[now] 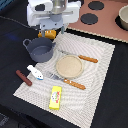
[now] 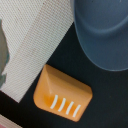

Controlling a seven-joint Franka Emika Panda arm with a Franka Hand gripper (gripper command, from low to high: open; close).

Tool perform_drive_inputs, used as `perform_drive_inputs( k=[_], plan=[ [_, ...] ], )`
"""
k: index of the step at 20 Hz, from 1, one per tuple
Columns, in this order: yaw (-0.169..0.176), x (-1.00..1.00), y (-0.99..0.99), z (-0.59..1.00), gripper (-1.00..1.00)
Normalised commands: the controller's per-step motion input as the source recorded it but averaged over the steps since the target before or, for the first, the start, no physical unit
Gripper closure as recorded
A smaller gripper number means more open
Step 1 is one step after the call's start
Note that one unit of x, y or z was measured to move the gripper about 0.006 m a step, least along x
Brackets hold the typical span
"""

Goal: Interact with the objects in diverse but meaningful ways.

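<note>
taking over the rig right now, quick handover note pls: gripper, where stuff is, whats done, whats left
Gripper: hangs over the orange-yellow bread block; the fingers are open. Nothing seems held.
Things: bread block lies on the dark table beside the grey-blue pot, just off the striped mat. Plate sits mid-mat between two orange-handled utensils. White-and-blue piece and brown stick lie at the exterior view's left, yellow packet on the near edge.
Done: no placement evident.
Left: probably grasp the bread block and put it somewhere sensible.
</note>
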Motion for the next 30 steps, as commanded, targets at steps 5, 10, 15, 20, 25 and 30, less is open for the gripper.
perform_drive_inputs(
  k=[5,10,15,20,25,30],
  plan=[
    [0.117,-0.40,-0.49,0.00,-1.00],
    [0.116,-0.30,-0.62,-0.02,-1.00],
    [0.119,-0.22,-0.67,-0.05,-1.00],
    [0.121,-0.27,-0.53,-0.14,-1.00],
    [0.075,-0.50,-0.17,-0.34,-1.00],
    [0.027,-0.40,-0.08,-0.32,-1.00]
  ],
)
